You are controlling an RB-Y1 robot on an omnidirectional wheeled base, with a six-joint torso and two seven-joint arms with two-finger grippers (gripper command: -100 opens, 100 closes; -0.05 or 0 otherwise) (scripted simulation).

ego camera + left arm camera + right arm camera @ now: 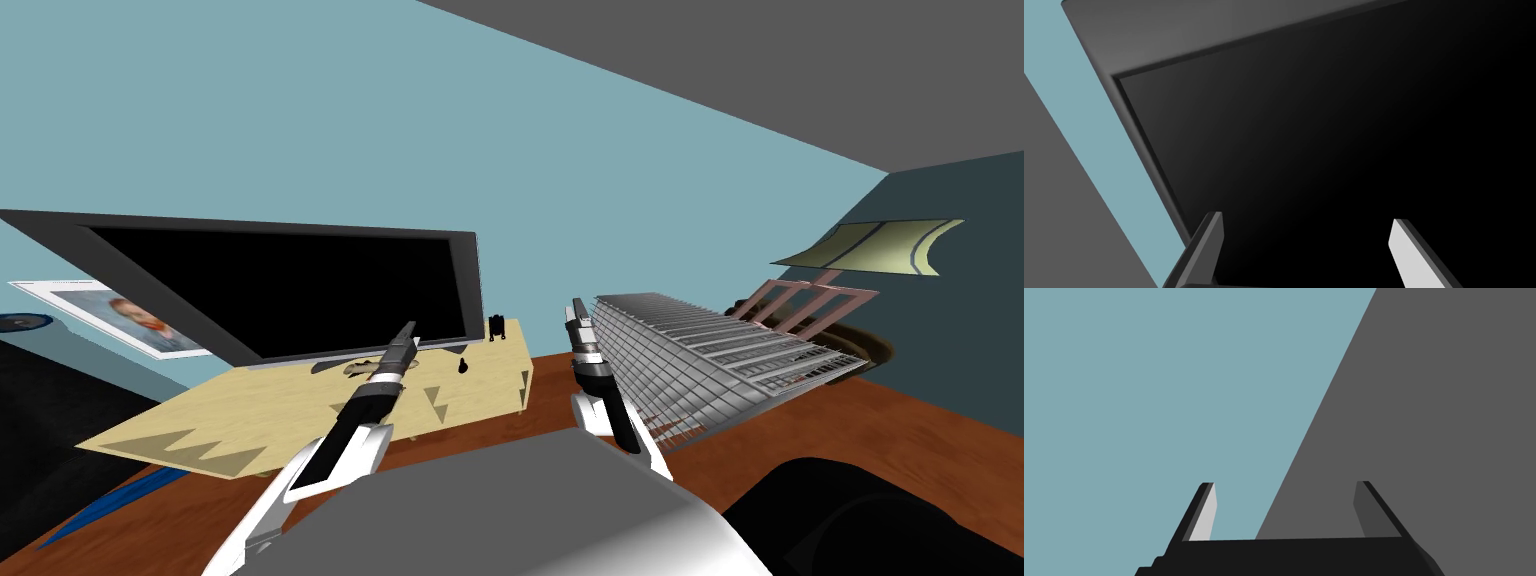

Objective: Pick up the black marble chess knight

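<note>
One portrait (130, 320) far left. One TV (290, 290) on one pale stand (250, 420). Up before the screen, left gripper (1307, 217), blades spread wide. Two small pieces on the stand: dark piece (463, 366) just right of that gripper, second piece (496, 325) by the TV's corner; knight, can't tell which. Then right gripper (1286, 484), blades likewise apart, beside one grey rack (720, 355).

You look at a home living room: large television (290, 285) on a low wooden cabinet (250, 410), a portrait (130, 320) at its left.
</note>
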